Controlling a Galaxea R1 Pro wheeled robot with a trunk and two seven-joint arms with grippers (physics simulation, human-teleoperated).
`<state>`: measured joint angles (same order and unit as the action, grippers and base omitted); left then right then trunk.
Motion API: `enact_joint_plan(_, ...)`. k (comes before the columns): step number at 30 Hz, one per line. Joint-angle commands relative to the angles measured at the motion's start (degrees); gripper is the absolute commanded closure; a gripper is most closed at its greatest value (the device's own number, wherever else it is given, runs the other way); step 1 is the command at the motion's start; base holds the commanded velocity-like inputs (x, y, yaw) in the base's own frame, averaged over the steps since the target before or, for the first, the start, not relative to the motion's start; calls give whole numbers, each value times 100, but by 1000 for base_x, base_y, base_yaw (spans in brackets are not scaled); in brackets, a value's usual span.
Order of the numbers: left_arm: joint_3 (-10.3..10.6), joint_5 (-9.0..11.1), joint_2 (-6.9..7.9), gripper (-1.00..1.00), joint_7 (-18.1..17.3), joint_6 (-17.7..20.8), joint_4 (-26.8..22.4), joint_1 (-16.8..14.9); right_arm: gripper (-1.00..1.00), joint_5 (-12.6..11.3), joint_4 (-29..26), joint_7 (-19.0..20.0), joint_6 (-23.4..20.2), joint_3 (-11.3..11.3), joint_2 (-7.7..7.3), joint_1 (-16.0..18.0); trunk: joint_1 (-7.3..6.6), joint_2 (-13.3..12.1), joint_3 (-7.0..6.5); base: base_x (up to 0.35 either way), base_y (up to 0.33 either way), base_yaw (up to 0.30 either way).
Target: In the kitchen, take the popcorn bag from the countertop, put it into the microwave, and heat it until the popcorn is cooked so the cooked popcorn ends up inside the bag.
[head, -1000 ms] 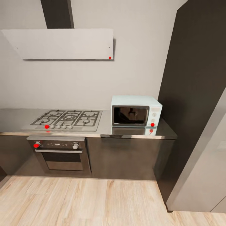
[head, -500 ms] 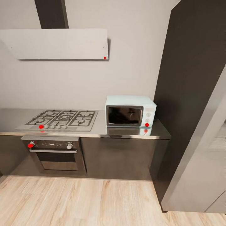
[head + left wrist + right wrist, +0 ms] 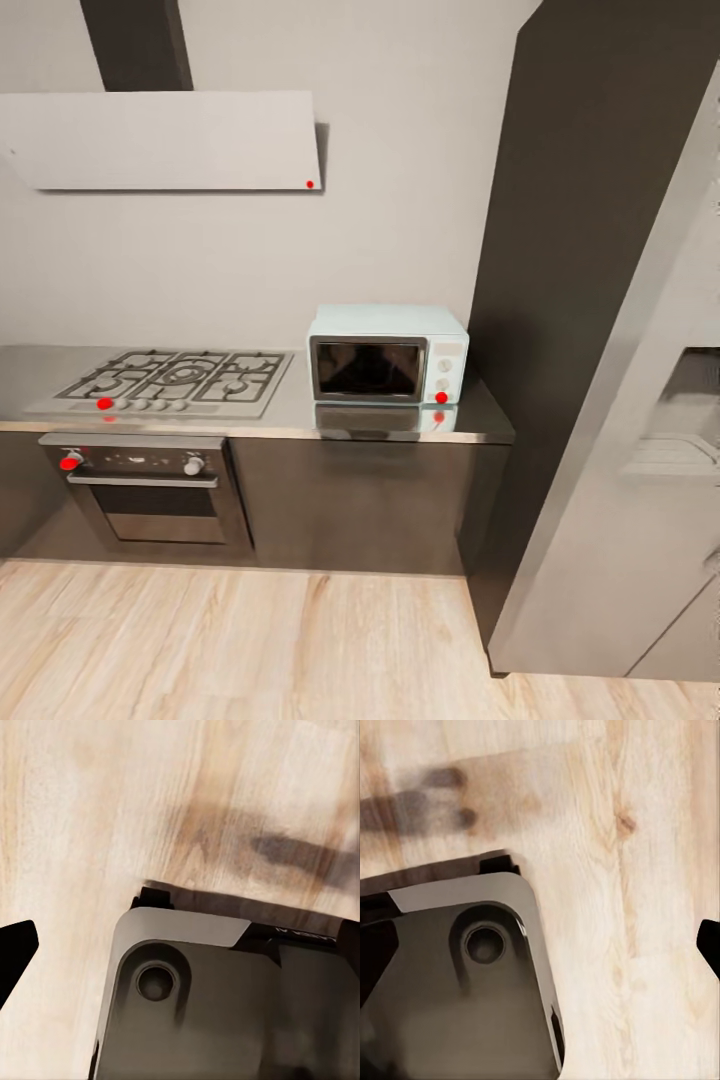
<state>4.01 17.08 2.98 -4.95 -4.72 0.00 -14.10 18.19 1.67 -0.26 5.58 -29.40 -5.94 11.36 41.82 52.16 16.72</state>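
Observation:
The pale mint-blue microwave [image 3: 388, 353] stands at the right end of the grey metallic countertop [image 3: 290, 418], its dark glass door closed, with two knobs on the side panel. The popcorn bag is out of view. In the left wrist view a black fingertip [image 3: 13, 954] pokes in at each side edge; the right wrist view likewise catches two black fingertips [image 3: 710, 945]. Whether either gripper is open or shut cannot be judged from these slivers.
A gas hob [image 3: 165, 380] lies left of the microwave, over a steel oven [image 3: 140, 488] with one red knob and one grey knob and under a pale hood [image 3: 165, 140]. A tall dark cabinet [image 3: 590, 220] and a grey fridge [image 3: 620, 540] rise at the right. My dark base [image 3: 225, 1005] rests on wooden floor [image 3: 250, 640].
The whole picture has slid left, so the camera has turned right. More of the grey fridge at the right has come into view. Nothing in the kitchen itself has moved.

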Motion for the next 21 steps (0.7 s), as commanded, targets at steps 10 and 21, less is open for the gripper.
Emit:
enact_joint_plan(10, 45, 57, 1, -100, -23, -29, 9, -5, -100, 835, 18, -35, 38, -56, 107, 7, 0, 5, 7, 0, -10, 0)
enact_joint_plan(21, 46, 55, 5, -100, -23, -3, 9, -5, -100, 877, 18, -13, 71, -67, 227, 7, 0, 5, 7, 224, 0, 0)
